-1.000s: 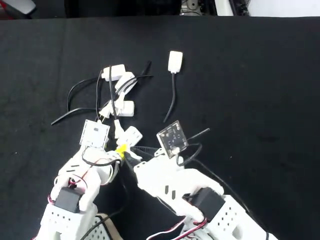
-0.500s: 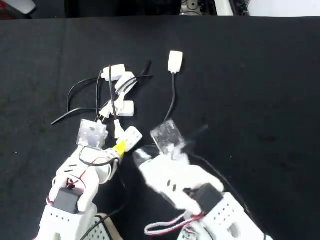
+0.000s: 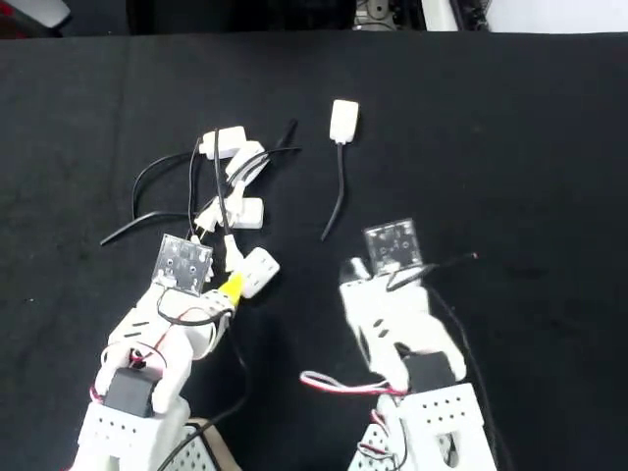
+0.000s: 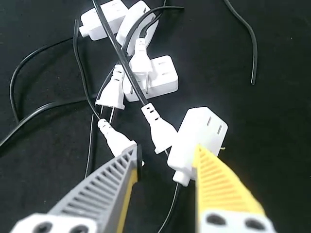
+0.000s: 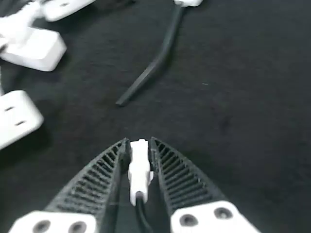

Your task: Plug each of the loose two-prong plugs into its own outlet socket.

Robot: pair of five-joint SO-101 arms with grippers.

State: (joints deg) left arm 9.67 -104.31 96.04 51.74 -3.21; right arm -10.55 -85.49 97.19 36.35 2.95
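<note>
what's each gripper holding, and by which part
The right gripper is shut on a white plug, pinched across the sides of its body. The left gripper is open and grips nothing.

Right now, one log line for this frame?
left gripper open, at outlet socket | right gripper shut on plug
</note>
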